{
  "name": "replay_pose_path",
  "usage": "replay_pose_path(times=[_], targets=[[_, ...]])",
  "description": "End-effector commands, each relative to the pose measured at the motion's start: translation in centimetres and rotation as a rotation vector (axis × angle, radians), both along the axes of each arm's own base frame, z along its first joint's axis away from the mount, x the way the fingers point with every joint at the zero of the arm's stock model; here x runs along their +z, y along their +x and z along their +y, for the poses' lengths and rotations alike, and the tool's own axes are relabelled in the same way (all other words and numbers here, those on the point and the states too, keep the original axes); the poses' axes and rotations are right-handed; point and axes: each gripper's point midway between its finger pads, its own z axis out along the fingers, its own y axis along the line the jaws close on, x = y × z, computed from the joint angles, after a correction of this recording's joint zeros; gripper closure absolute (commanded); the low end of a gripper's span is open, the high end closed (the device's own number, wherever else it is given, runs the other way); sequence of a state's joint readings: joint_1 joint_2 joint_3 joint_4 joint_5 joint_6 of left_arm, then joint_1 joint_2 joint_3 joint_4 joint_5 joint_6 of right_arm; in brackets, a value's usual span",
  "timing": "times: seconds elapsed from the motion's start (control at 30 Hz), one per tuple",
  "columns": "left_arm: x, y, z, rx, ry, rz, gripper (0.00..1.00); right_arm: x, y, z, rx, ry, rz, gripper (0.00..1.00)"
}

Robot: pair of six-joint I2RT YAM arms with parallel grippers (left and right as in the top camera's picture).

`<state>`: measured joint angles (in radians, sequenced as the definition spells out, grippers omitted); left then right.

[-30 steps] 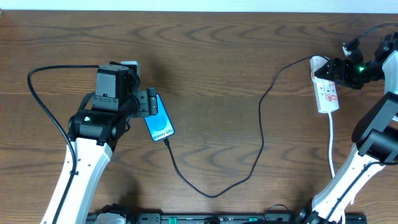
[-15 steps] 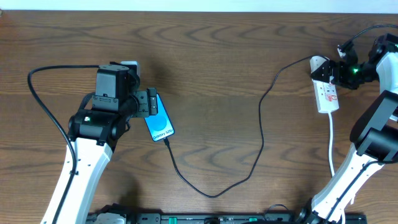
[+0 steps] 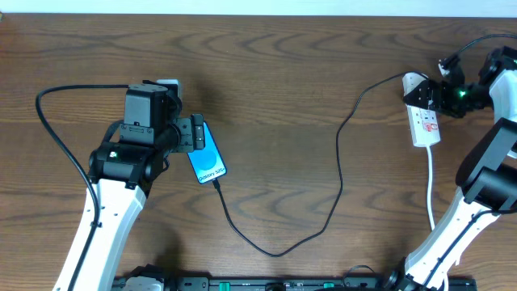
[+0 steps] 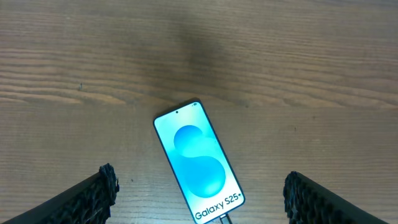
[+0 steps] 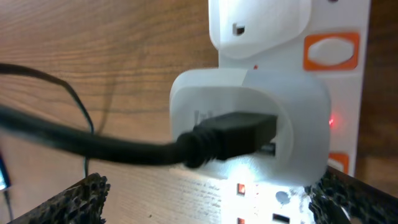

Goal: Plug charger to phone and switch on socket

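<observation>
The socket (image 3: 426, 121), a white power strip, lies flat on the wooden surface (image 3: 275, 73). Its long axis runs away from the arm bases with a slight tilt, and its white cord (image 3: 429, 174) leaves the near end. The charger (image 3: 339, 162) has its white adapter (image 5: 249, 118) seated at the socket's far end. From there the black cable loops well away from the socket to the phone (image 3: 207, 162), where the plug tip appears inserted.

An orange-framed switch (image 5: 333, 51) sits just beside the adapter. A small red glow (image 5: 331, 120) shows on the socket; its meaning cannot be told.

The right tool (image 3: 428, 90) hangs over the socket's far end, spread wide and holding nothing; it is much the nearer. The left tool (image 3: 195, 134), well apart from the socket over the phone, is likewise wide and empty.

Judgement: plugging looks done and the switch press is outstanding. There is open room on the socket's phone-facing side, and the cable leads away from the switch.
</observation>
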<state>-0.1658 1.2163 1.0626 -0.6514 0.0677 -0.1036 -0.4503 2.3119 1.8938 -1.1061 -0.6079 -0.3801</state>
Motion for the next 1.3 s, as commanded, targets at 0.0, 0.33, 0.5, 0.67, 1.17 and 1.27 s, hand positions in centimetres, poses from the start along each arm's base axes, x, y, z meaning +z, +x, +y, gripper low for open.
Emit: replay_pose_path(times=[0.0, 0.33, 0.5, 0.67, 1.17, 1.27], targets=[[-0.2, 0.0, 0.2, 0.001, 0.020, 0.003, 0.13, -1.2, -0.6, 3.3, 0.030, 0.134, 0.034, 0.01], [-0.2, 0.0, 0.2, 0.001, 0.020, 0.003, 0.13, -2.7, -2.1, -1.6, -0.126, -0.090, 0.194, 0.01], [-0.2, 0.0, 0.2, 0.001, 0.020, 0.003, 0.13, 0.2, -2.7, -5.7, -0.299, -0.180, 0.250, 0.01], [-0.2, 0.0, 0.2, 0.001, 0.020, 0.003, 0.13, 4.9, -2.3, -7.0, -0.375, -0.198, 0.205, 0.01], [-0.2, 0.0, 0.2, 0.001, 0.020, 0.003, 0.13, 22.3, -6.2, -4.6, -0.418, -0.297, -0.123, 0.01], [-0.2, 0.0, 0.2, 0.001, 0.020, 0.003, 0.13, 23.9, -6.8, -4.2, -0.422, -0.309, -0.162, 0.01]])
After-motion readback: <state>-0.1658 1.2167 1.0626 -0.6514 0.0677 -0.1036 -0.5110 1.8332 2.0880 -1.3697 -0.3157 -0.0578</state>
